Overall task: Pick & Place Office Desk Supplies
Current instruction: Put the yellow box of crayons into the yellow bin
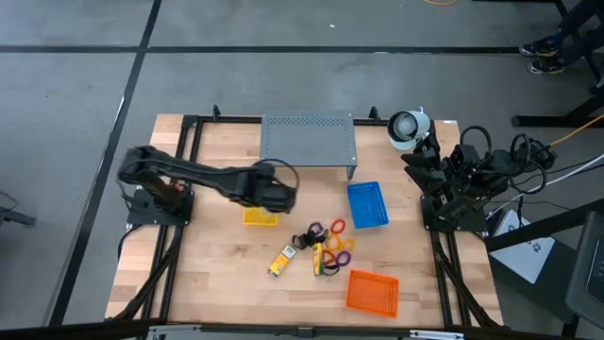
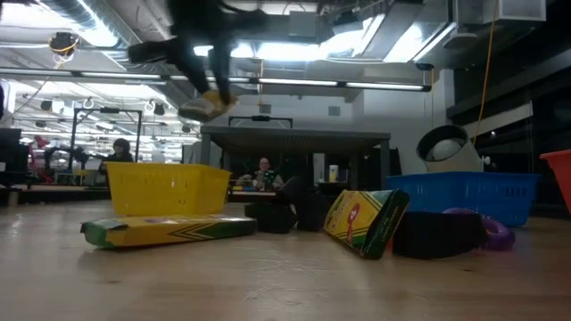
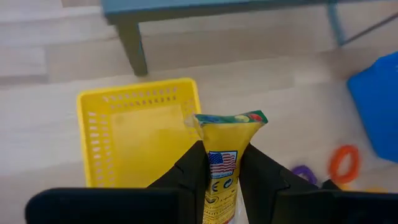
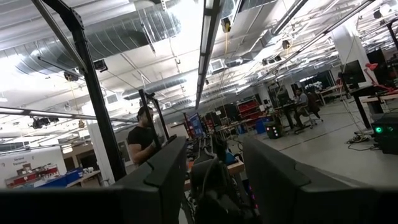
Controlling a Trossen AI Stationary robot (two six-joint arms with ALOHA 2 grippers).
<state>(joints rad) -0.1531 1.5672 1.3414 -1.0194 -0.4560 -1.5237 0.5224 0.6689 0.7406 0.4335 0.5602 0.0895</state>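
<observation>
My left gripper is shut on a yellow-and-white packet and hangs over the far right part of the yellow tray, also seen from above. A second packet lies flat on the table. A third packet leans tilted against dark clips. Coloured loops and black clips lie between the trays. My right gripper stands open at the table's right edge, raised and pointing into the room, with nothing between its fingers. My left gripper pinches the packet between its two fingers, which lie on the packet's two opposite faces. The fingers slant down from above. The packet's green-printed end sticks out past the fingertips. The packet is lifted clear of the table.
A grey perforated stand fills the far middle of the table. A blue tray sits right of centre and an orange tray near the front edge. A white round device stands at the far right. People sit in the room beyond.
</observation>
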